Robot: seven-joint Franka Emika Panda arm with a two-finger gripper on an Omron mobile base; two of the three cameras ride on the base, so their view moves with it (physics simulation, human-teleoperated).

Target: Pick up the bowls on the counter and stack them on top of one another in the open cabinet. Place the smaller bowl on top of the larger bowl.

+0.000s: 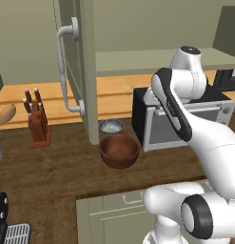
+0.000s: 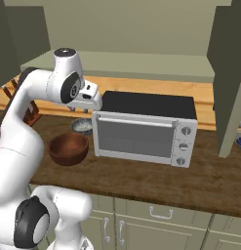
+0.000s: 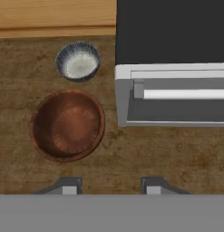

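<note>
The larger bowl [image 1: 120, 150] [image 2: 68, 149] [image 3: 68, 124], reddish-brown and deep, sits upright on the dark wood counter [image 1: 52, 167] [image 3: 177, 154]. Just behind it stands the smaller bowl [image 1: 111, 127] [image 2: 82, 126] [image 3: 78, 61], pale grey with a speckled inside. High above them my gripper [image 3: 111, 186] points straight down, open, with nothing between its fingertips. It hovers over bare counter in front of the brown bowl and slightly right of it. The open cabinet [image 1: 152, 59] [image 2: 141, 63] shows its flat shelf above, with its door [image 1: 88, 71] swung out over the bowls.
A black-and-silver toaster oven [image 1: 181, 124] [image 2: 141, 127] [image 3: 177, 90] stands close to the right of the bowls. The cabinet door's grey handle [image 1: 64, 71] juts out left. A knife block [image 1: 37, 119] and a wooden spoon [image 1: 4, 116] stand further left.
</note>
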